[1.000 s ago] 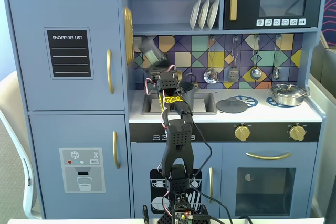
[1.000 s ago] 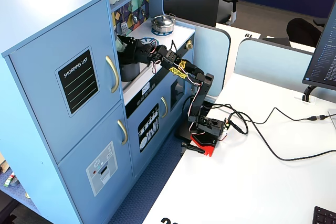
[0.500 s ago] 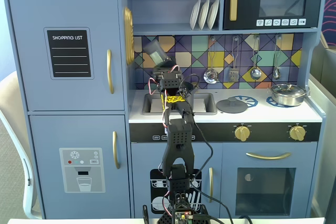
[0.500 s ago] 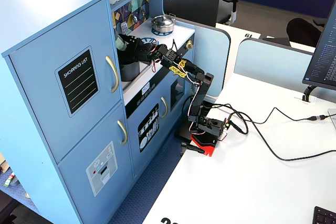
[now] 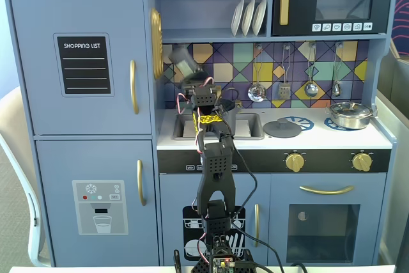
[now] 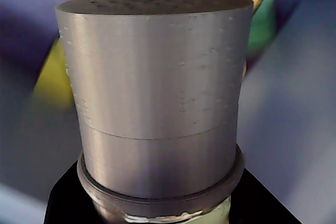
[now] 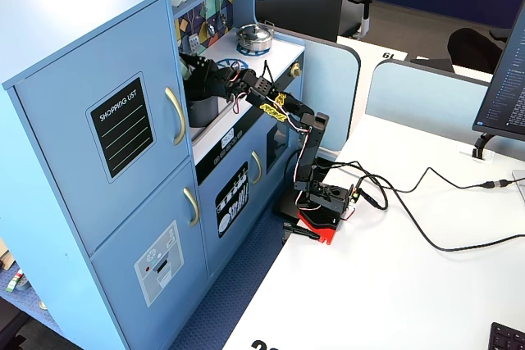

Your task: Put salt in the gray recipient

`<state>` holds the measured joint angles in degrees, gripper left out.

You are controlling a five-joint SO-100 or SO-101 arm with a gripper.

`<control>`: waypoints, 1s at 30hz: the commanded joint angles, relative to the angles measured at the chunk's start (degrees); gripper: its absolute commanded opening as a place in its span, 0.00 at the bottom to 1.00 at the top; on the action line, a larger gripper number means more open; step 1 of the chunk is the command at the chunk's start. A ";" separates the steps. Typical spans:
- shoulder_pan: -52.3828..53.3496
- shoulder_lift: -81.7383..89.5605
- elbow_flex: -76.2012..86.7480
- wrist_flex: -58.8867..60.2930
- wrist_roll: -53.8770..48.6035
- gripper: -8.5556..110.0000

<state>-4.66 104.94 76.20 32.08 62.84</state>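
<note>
One arm, one toy kitchen, and the salt shaker [image 6: 157, 93] is already up in the air, so this looks like the carry or pour part of the job. The wrist view is basically all shaker: a gray cylinder with little holes in its top face, seated at the bottom of the frame in the hand, whose pads aren't really visible there. In a fixed view the shaker [image 5: 183, 61] hangs tilted in front of the colourful tile backsplash, above the sink [image 5: 246, 133], with the hand [image 5: 192, 75] closed around its lower end. So the hand reads as clamped on the shaker, not apart. For the gray recipient, best guess is the dark pot [image 7: 203, 110] sitting at the sink in the side-on fixed view, right under the wrist, though the arm hides it from the front. There's also a shiny steel pan [image 5: 349, 114] far off at the right end of the counter surface, so the sentence is a bit loose on which one is meant. To do this step well, the arm should get the holed face squarely over the pot's opening before tipping, then roll the wrist slowly until the holes face down. Grip has to stay firm since a smooth cylinder could slide once inverted. Watch the cupboard wall on the left too, clearance looks tight.
</note>
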 commanded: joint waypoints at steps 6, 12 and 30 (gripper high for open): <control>3.43 8.35 6.59 -1.41 -0.88 0.07; -0.26 2.02 -4.39 -1.14 -1.85 0.07; 1.49 3.16 -1.32 -1.05 -3.34 0.07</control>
<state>-5.98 101.34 70.49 32.70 60.56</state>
